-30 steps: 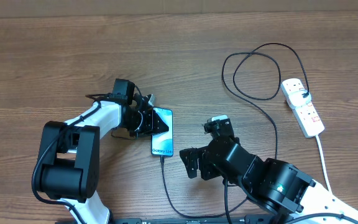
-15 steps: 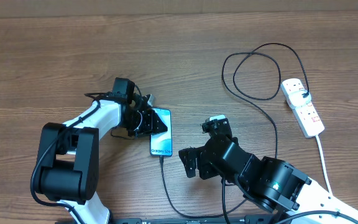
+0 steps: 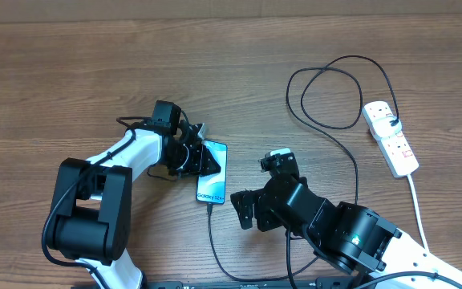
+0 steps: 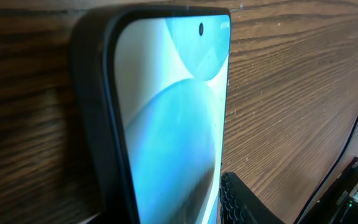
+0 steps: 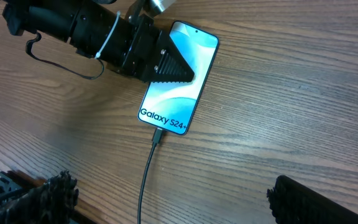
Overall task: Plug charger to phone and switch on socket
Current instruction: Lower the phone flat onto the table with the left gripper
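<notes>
The only writing that can be read is "Galaxy S24+", in dark letters near the lower short edge of the phone, clearest in the right wrist view. The phone lies flat, screen up, on the wooden surface left of centre. The charger has its small black plug tip seated in that lower short edge. Its cable runs toward the near edge of the surface, passes under the right arm, then climbs to a loop at the far right. The socket lies well apart from the phone at the right, with red switch marks, a black plug in its far end and a white cord leaving its near end; no lettering on it is legible.

The left arm reaches in from the left, and the left hand sits at the phone's upper half. 1 black wedge-shaped finger lies over the screen; whether the hand is clamping the phone I cannot tell. The right arm is bent low near the front edge. The right hand points toward the phone's lower edge with its 2 fingers spread wide, holding nothing
</notes>
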Available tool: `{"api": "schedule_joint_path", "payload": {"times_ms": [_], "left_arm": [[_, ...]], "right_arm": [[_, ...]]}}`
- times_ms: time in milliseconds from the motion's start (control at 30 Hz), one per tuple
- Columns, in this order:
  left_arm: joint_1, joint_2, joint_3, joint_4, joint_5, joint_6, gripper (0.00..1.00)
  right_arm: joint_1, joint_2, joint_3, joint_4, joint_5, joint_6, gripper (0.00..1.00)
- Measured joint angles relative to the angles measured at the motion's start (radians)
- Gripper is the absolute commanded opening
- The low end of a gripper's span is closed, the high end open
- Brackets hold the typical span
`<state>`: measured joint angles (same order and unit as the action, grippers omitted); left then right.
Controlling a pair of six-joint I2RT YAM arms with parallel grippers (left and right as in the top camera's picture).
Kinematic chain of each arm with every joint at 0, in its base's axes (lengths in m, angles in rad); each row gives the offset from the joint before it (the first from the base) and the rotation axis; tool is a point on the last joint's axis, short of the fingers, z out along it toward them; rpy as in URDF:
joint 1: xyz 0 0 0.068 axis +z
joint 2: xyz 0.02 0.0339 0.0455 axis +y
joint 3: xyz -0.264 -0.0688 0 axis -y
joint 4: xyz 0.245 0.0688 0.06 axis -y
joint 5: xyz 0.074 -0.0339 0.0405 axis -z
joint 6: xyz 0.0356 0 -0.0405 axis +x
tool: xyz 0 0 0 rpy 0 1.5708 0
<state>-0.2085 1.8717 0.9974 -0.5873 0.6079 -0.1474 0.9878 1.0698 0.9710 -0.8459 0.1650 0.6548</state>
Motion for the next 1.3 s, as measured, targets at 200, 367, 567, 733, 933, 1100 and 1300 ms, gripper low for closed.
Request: {"api": "schedule_joint_path", "payload": {"times_ms": [200, 367, 567, 733, 933, 1100, 1300], "left_arm": [[-0.002, -0.003, 0.004, -0.008, -0.019, -0.010, 0.35], [-0.004, -0.011, 0.010, -0.030, -0.060, -0.027, 0.37], [-0.008, -0.017, 0.012, -0.035, -0.077, -0.046, 0.38], [-0.008, -0.018, 0.016, -0.045, -0.089, -0.059, 0.38], [-0.008, -0.024, 0.024, -0.076, -0.135, -0.064, 0.37], [-0.008, -0.028, 0.025, -0.083, -0.164, -0.087, 0.36], [-0.008, -0.031, 0.025, -0.084, -0.175, -0.095, 0.41]], "right_arm": [[0.000, 0.000, 0.000, 0.000, 0.000, 0.000, 1.00], [0.000, 0.000, 0.000, 0.001, 0.000, 0.000, 1.00], [0.000, 0.003, 0.000, 0.007, 0.000, 0.000, 1.00], [0.000, 0.026, 0.000, 0.008, 0.000, 0.000, 1.00], [0.000, 0.074, 0.000, 0.008, 0.000, 0.003, 1.00], [0.000, 0.095, 0.000, 0.009, 0.000, 0.033, 1.00], [0.000, 0.100, 0.000, 0.016, 0.000, 0.047, 1.00]]}}
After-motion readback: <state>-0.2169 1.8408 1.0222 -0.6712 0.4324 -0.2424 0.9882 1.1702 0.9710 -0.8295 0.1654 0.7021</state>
